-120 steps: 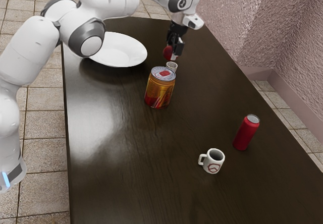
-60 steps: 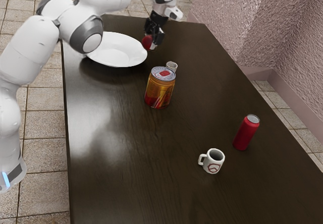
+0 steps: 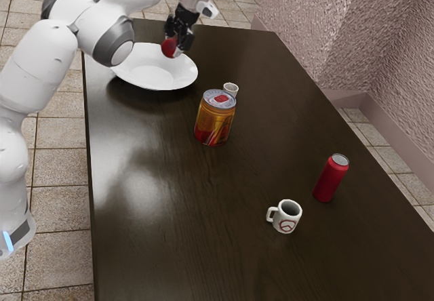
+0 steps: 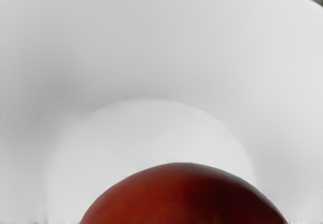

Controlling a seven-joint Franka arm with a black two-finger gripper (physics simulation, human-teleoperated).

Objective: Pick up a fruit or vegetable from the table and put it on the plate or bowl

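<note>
Transport stage of the pick-and-place. Your gripper [image 3: 173, 45] had its two black fingers pinching the red fruit [image 3: 169, 48] from opposite sides. The fruit hung above the white plate [image 3: 139, 77], toward the plate's edge on the exterior view's right. In the wrist view the fruit [image 4: 184, 196] sat over the plate's basin [image 4: 161, 57] and appeared clear of its surface.

By this evidence the pick was done and the carry all but done. You still had the lowering and the release to do, since the fruit was not yet resting on the plate.

- **Fruit:** round, smooth-skinned, deep red shading to orange, with a soft sheen.
- **Plate:** round, glossy white and shallow, with a broad sloping wall around a flat centre.
- **Table [image 3: 203, 233]:** dark wood grain, polished enough to reflect light.
- **Near the plate:** an orange printed can [image 3: 215, 116] and a small pale cup [image 3: 230, 89].
- **Well apart from the plate:** a slim red can [image 3: 330, 177] and a white mug [image 3: 287, 216] with one handle
</note>
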